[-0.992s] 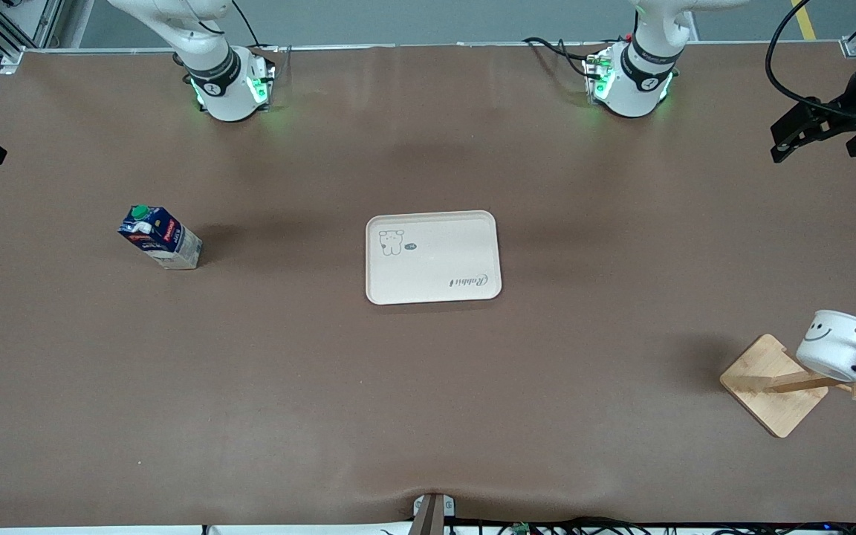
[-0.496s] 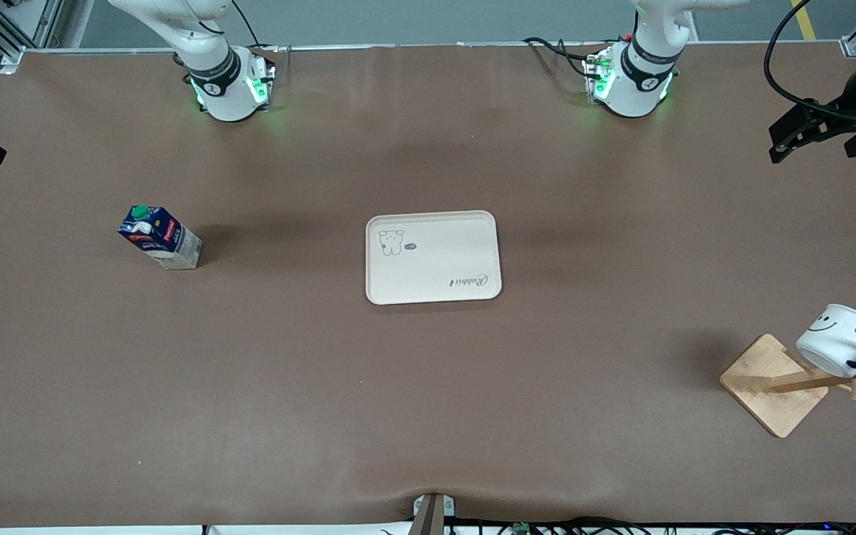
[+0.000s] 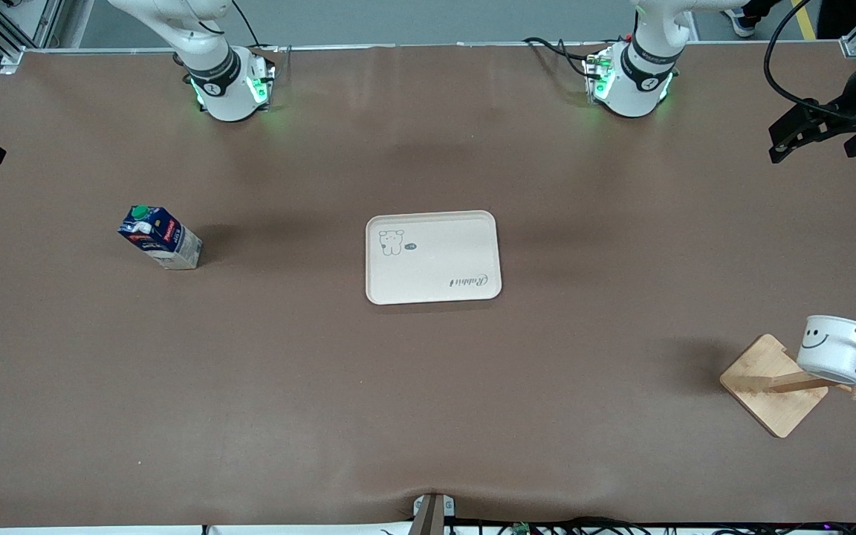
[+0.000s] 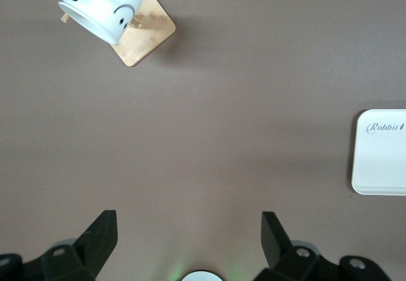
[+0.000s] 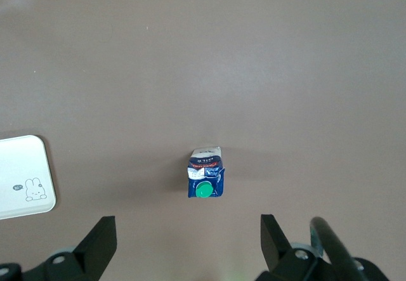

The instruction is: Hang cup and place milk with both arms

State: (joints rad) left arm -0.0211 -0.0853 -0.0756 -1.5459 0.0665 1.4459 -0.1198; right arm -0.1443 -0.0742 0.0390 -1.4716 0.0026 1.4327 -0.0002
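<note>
The cup, a white mug with a smiley face, hangs by its black handle on a peg of the wooden rack at the left arm's end of the table. It also shows in the left wrist view. The milk stands upright on the table toward the right arm's end. My left gripper is open and empty, high over the table close to its own base. My right gripper is open and empty, high over the table, with the milk well away from its fingertips.
A cream tray with a rabbit drawing lies at the table's middle, nothing on it. Its edge shows in both wrist views. The rack's square base sits near the table's edge.
The cup has swung on its peg from a tilt to hanging more upright. The milk, the tray and the right arm have not moved.
</note>
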